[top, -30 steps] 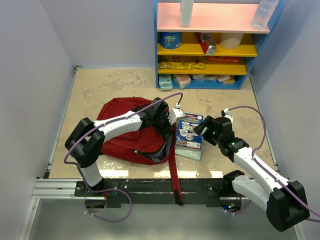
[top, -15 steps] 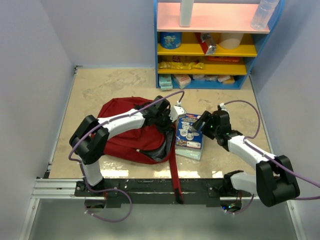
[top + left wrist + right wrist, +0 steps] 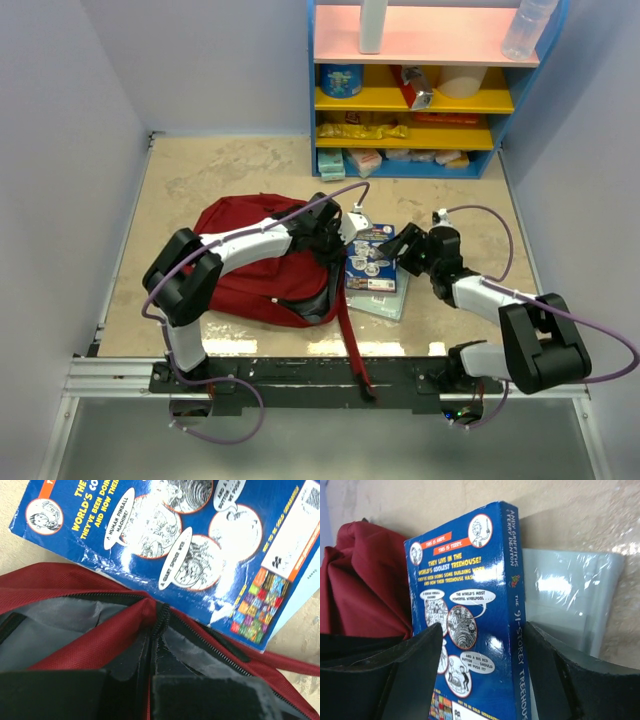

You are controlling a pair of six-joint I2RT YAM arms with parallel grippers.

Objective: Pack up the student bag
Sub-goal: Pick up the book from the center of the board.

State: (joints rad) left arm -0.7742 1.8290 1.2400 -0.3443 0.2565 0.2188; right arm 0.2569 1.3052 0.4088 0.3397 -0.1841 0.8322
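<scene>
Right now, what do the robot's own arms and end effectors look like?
Both arms match: the left arm and right arm have white tubular links joined by bulky black joints. A purple cable loops along each. The left end effector and right end effector each have two blunt matte-black fingers; no markings show.

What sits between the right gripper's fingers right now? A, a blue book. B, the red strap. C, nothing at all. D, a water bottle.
A: in the right wrist view the book stands between the two fingers of the right gripper, next to the bag.
</scene>
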